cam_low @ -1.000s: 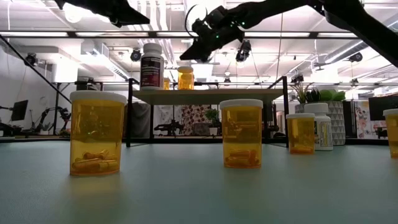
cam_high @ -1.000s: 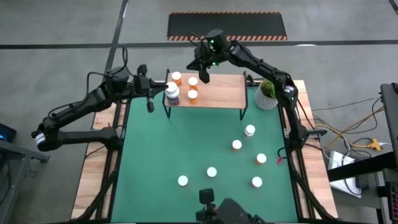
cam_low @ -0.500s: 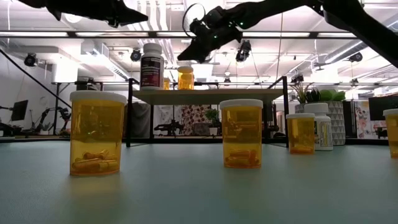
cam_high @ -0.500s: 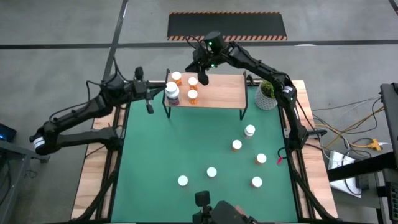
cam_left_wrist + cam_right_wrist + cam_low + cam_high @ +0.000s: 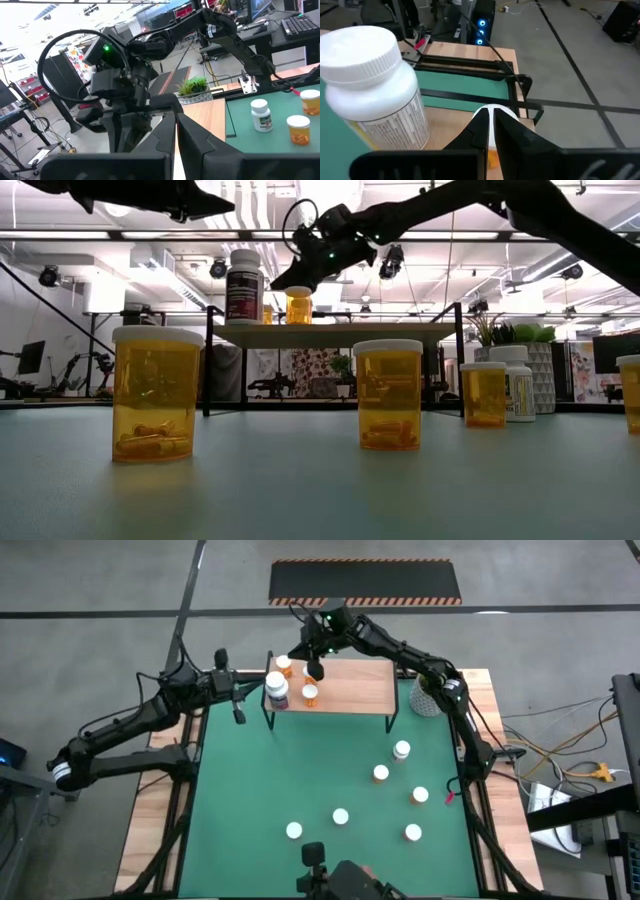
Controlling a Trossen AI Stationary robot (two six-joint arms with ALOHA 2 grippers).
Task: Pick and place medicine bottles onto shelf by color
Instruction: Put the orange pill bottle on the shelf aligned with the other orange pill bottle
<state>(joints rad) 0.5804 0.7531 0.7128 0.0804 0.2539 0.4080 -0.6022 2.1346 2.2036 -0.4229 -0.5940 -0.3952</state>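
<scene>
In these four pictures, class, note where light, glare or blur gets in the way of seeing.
Low view: ceiling lights behind leave both arms as silhouettes. Left wrist view: window light washes out the upper corner. Right wrist view: the near white-capped bottle is soft. High view: lighting is even.

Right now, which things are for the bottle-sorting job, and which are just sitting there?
For the job:
- orange bottles on the green mat
- big white-and-dark bottle and small orange ones on the shelf
- right end effector over the shelf

Just there:
- potted plant
- striped floor mat beyond the table
</scene>
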